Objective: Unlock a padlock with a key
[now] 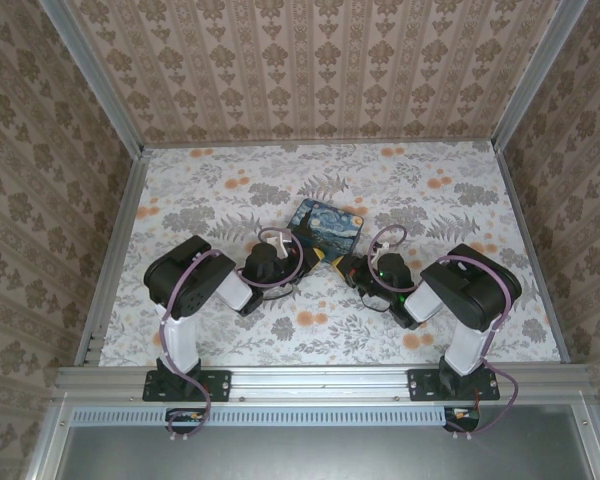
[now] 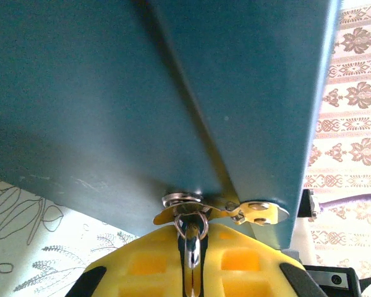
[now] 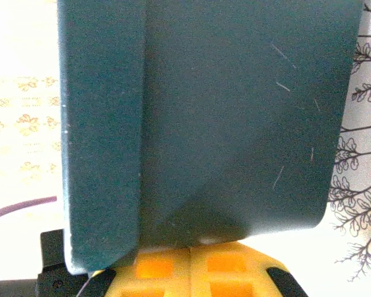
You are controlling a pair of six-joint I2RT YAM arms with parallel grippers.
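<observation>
**Top view.** The left gripper meets the near corner of the Starry Night box from the box's 7 o'clock. The box lies on the floral table, turned corner-on to the arm bases. The right gripper comes in from the box's 5 o'clock, just beside the left one. Both sets of fingertips sit close together at that corner.

**Left wrist view.** A plain teal side of the box spans the frame from 9 through 12 to 2 o'clock, with a crease running down it. At 6 o'clock the left gripper's yellow pads are clamped on the padlock. It is a small dark, shiny body standing upright in the slot between them. The loop at its top touches a round metal fitting on the box's lower edge. A brass plate lies at the fitting's 3 o'clock, on the same edge. Patterned wallpaper shows at 3 o'clock and the table's leaf print at 8 o'clock.

**Right wrist view.** A teal side of the box stands upright above the right gripper's yellow pads. These sit at 6 o'clock, pressed together with no gap. Whether anything thin lies between them cannot be told. A purple cable crosses at 8 o'clock.
</observation>
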